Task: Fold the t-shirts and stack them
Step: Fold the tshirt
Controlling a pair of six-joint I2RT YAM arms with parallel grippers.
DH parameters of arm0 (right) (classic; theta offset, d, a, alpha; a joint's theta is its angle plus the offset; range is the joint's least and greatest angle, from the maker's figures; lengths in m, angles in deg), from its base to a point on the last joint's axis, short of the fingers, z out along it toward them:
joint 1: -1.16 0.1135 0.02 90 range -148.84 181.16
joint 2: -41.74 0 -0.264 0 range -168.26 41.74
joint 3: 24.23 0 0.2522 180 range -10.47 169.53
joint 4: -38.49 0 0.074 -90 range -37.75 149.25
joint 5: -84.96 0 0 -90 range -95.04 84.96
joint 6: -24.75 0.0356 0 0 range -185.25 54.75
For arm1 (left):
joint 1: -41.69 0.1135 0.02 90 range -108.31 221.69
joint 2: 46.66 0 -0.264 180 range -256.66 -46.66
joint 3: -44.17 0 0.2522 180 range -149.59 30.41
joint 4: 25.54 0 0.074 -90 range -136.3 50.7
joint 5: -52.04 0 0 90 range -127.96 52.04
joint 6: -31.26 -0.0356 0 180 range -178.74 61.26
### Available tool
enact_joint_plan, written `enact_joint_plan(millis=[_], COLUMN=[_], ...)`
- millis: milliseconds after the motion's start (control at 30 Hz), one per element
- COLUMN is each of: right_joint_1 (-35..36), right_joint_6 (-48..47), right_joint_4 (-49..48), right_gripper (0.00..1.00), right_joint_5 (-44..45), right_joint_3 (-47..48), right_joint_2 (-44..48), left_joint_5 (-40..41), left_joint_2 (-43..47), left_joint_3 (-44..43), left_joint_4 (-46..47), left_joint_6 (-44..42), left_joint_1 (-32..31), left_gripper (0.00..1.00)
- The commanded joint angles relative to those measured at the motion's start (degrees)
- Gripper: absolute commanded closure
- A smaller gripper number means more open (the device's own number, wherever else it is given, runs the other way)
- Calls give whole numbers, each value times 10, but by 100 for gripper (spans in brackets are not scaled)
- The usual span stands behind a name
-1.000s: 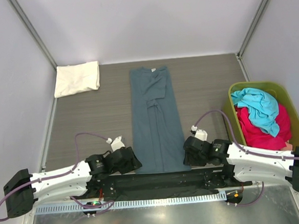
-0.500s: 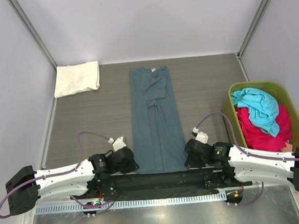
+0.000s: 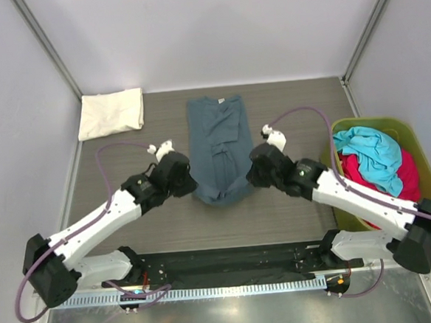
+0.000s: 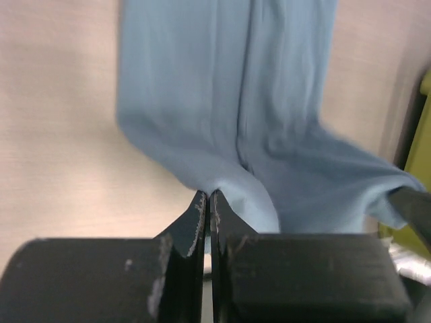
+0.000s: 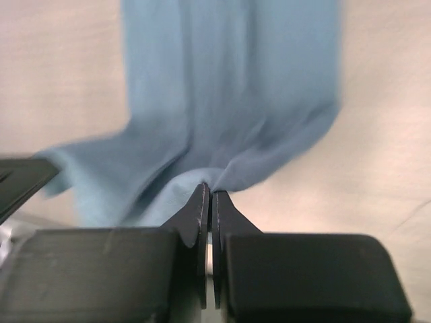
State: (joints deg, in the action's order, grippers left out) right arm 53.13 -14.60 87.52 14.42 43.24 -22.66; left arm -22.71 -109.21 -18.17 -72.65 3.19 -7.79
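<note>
the slate-blue t-shirt [image 3: 218, 143] lies lengthwise down the middle of the table [image 3: 294, 119], already narrowed into a long strip with its collar at the far end. the left gripper [image 4: 207, 202] is pinched tight on one near corner of the hem and the right gripper [image 5: 207, 195] is pinched tight on the other, both sets of fingers closed with only cloth between them. the hem is lifted and doubled over the shirt's middle, so the step in hand looks like the end-to-end fold. the next move likely calls for both arms to travel evenly toward the collar, lay the hem flat and square, then let go. a cream-white t-shirt [image 3: 111, 113] sits folded at the far left corner, well apart. the turquoise t-shirt [image 3: 374, 154] and the pink-red t-shirt [image 3: 377, 191] wait crumpled in the olive-green bin [image 3: 422, 147] on the right.
</note>
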Motion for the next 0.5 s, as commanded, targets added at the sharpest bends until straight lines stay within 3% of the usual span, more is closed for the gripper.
enact_joint_plan(millis=[0,267,467], right_joint_1=[-69,-171,-216], right_joint_6=[-112,-191,-215], right_joint_4=[-10,-36,-47], right_gripper=[99,99,99], right_joint_5=[19,-35,-64], right_joint_3=[65,222,282], right_joint_2=[-64,-208,-285], left_joint_5=[-42,-119,-181], left_joint_2=[-72,-258,-383], left_joint_3=[-67,-237,-332], left_joint_4=[-10,13,6], left_joint_6=[-109,-180,-201], left_joint_1=[88,205,256], left_gripper=[100,100,100])
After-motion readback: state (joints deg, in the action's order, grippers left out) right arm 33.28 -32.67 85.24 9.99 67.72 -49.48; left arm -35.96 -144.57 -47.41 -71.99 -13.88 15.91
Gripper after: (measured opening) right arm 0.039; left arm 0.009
